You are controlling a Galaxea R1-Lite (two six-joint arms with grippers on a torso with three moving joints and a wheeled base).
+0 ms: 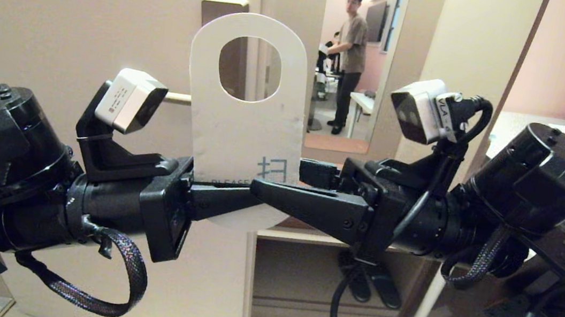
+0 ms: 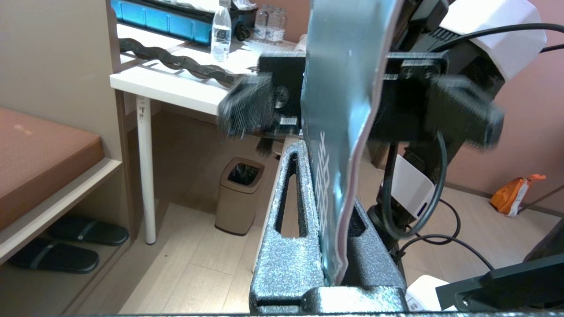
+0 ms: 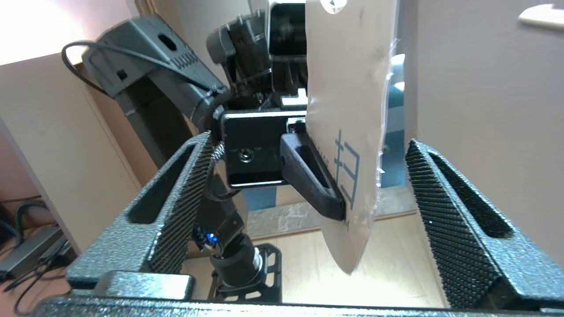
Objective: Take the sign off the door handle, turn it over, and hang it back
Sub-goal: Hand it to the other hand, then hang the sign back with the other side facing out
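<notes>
**Sign pinched by left gripper, clear of the handle**

Held upright in front of the door [image 1: 91, 6], off the door handle [image 1: 178, 97], with the oval hole uppermost: the sign [image 1: 244, 121]. White face toward the head camera, blue character and small print near the lower end; slate-blue face toward the door side, seen in the left wrist view [image 2: 339, 110]. Handle bar visible just left of the sign's edge, brown lock plate [image 1: 224, 6] peeking out behind the sign's rounded top.

Left gripper [image 1: 226, 200] reaching in from the sign's left, jaws pressed together on the lower part of the card, pinching the sign edge-on between both fingers [image 2: 291, 211].

Right gripper [image 1: 279, 182] level with the sign's lower end, coming from the sign's right, jaws spread wide on either side of the card; in the right wrist view both ribbed fingers [image 3: 185, 185] apart from the sign [image 3: 348, 132], no contact visible.

Beyond the sign, in the mirror to its right: the reflection of a person [image 1: 352, 54] standing in the room. Below the sign, slippers [image 1: 369, 282] on the floor under a shelf. Right of the sign, a white counter [image 2: 176, 88] with water bottles [image 2: 220, 33], a small bin [image 2: 240, 193] beneath it.
</notes>
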